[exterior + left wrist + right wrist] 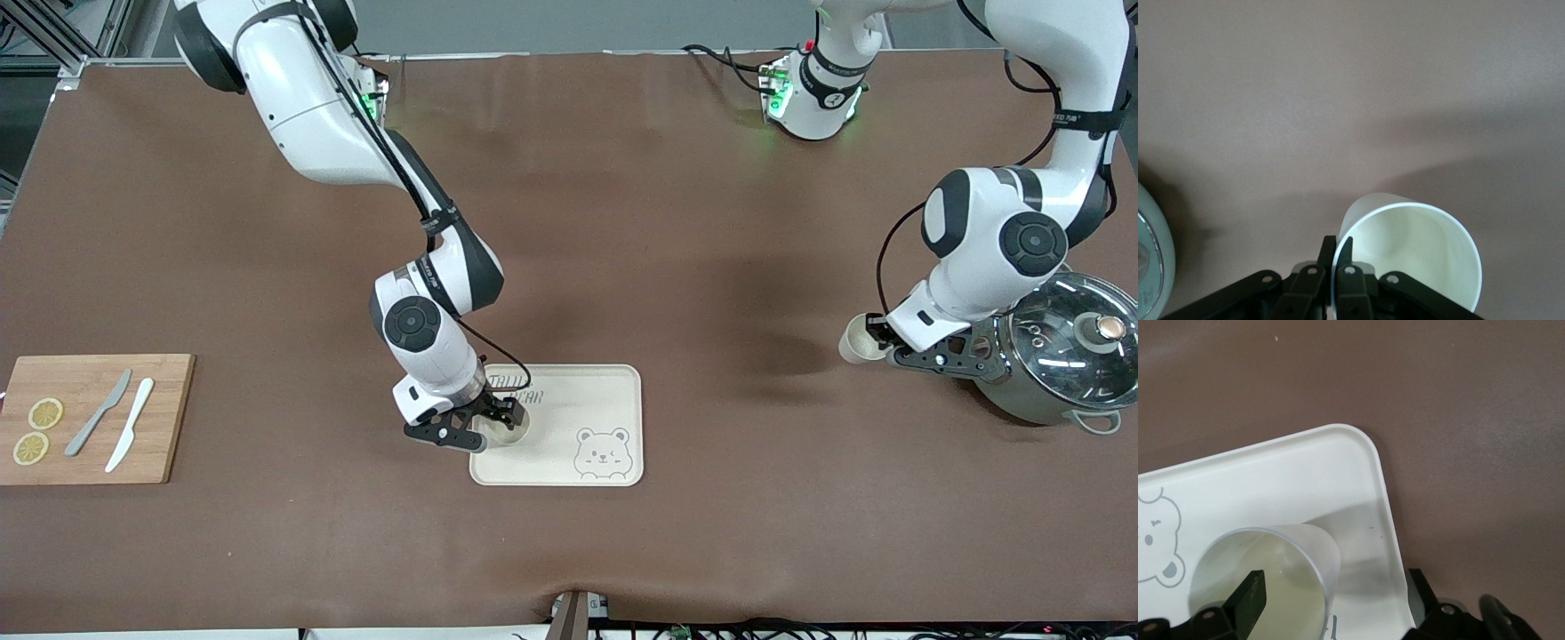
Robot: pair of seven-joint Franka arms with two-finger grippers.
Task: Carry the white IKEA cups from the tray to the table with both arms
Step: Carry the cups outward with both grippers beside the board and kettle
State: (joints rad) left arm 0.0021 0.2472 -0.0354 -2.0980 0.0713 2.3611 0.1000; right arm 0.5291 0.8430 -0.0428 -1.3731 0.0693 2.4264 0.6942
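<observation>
Currently worktop (622,222) carries the tray (613,391) near the front camera, a cutting board (169,418) toward the right arm's end and a lidded pot (1058,364) toward the left arm's end. Right arm is bent down steeply over the tray, wrist near vertical; right end effector (500,422) is spread wide and straddles the wall of cup one (508,431), one finger (1250,595) inside the cup, the other outside past the tray rim, no squeeze visible yet. Key relation: that cup sits upright on the tray directly under the end effector, axis vertical, so my read is close, then lift straight up. Left arm is folded low beside the pot; left end effector (880,336) is clenched on the rim of cup two (859,340), cup tilted and apparently carried just over bare worktop, well apart from the tray. Likely next there: set down and release.
</observation>
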